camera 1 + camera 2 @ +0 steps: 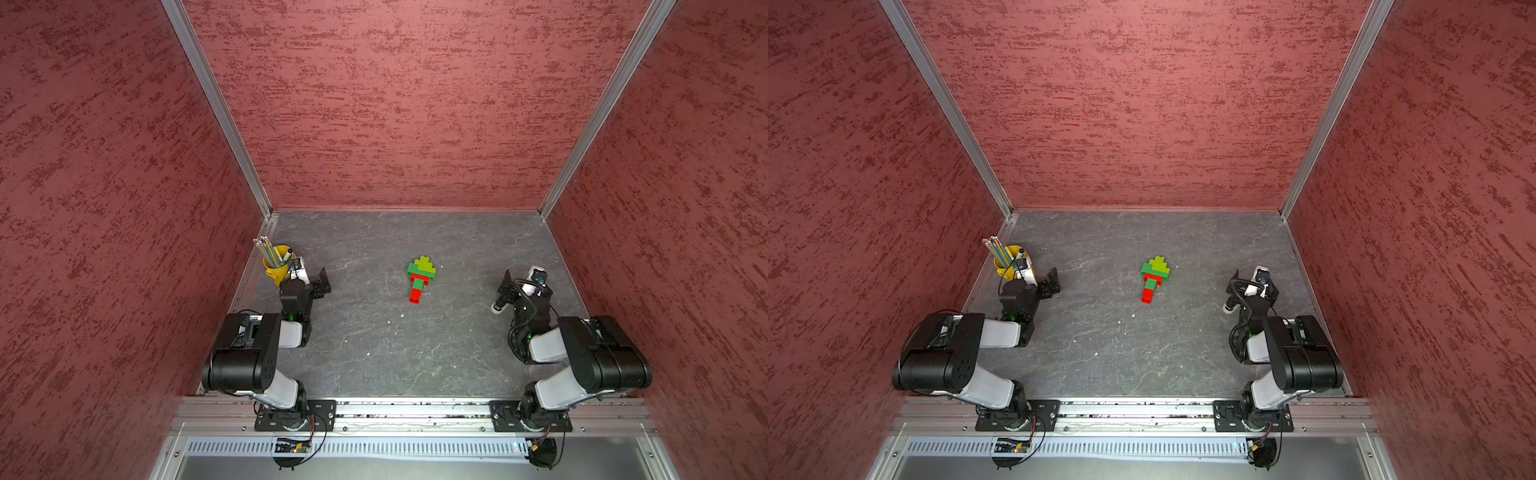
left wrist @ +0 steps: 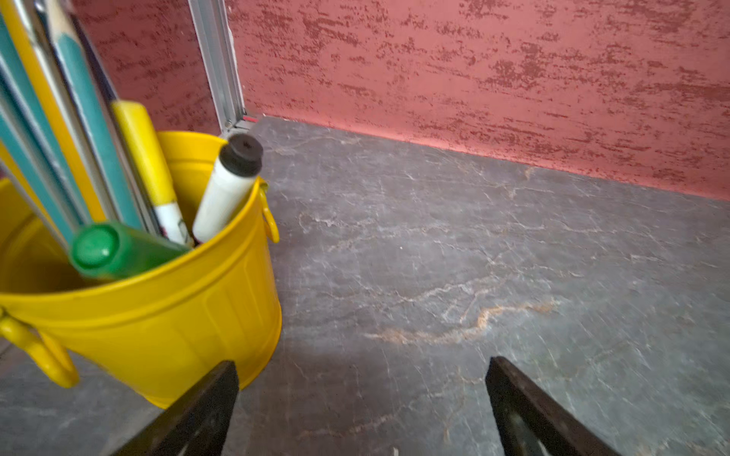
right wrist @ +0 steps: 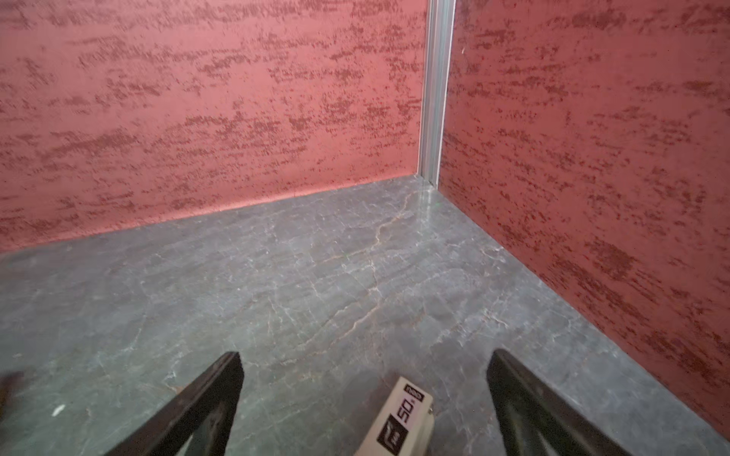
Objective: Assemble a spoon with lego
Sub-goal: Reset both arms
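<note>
Spoon [image 1: 420, 279] of bumpy bricks, flat mid-frame on grey table [image 1: 374, 332].
Yellow pen cup [image 1: 276, 272] at left; left pincer [image 2: 361, 363], right pincer [image 3: 365, 355] gape wide.

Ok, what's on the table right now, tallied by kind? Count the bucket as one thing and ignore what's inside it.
Brick spoon: 1
Yellow pen bucket: 1
Loose marker: 1
Total: 3

The spoon [image 1: 420, 277] lies between left gripper [image 2: 362, 363] and right gripper [image 3: 365, 353], the cup [image 1: 276, 276] beside the left one.
</note>
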{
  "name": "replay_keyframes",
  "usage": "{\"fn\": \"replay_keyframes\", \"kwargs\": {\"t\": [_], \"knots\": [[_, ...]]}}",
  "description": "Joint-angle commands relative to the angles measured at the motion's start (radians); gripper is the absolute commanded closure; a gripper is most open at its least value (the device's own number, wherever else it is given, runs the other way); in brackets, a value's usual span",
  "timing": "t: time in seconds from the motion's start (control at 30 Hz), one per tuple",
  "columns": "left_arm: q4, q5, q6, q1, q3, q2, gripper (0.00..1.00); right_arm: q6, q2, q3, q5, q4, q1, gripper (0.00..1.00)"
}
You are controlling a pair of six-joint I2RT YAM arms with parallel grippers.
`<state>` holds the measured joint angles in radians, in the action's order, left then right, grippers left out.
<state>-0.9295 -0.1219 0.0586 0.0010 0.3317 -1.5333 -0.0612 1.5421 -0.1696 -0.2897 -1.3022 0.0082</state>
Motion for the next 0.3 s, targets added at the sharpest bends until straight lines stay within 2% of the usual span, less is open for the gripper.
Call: {"fn": "replay_keyframes", "kwargs": {"t": [0.0, 0.07, 0.1, 0.2, 0.27], "knots": [[0.009, -0.062, -0.027, -0.006, 0.032, 0.002, 0.00, 0.018, 0.007, -0.014, 0.025, -0.103, -0.005, 0.01], [-0.036, 0.006, -0.037, 0.005, 0.018, -0.009, 0.01, 0.014, -0.004, -0.017, 0.030, -0.076, -0.005, 0.01], [0.002, 0.027, -0.030, 0.018, 0.028, 0.000, 0.00, 0.021, 0.002, -0.005, 0.039, -0.109, -0.005, 0.01], [0.014, 0.015, -0.035, 0.009, 0.035, 0.001, 0.01, 0.027, 0.001, 0.017, 0.055, -0.147, -0.004, 0.01], [-0.015, -0.009, -0.051, -0.005, 0.029, -0.010, 0.00, 0.019, -0.002, -0.004, 0.037, -0.105, -0.004, 0.01]]}}
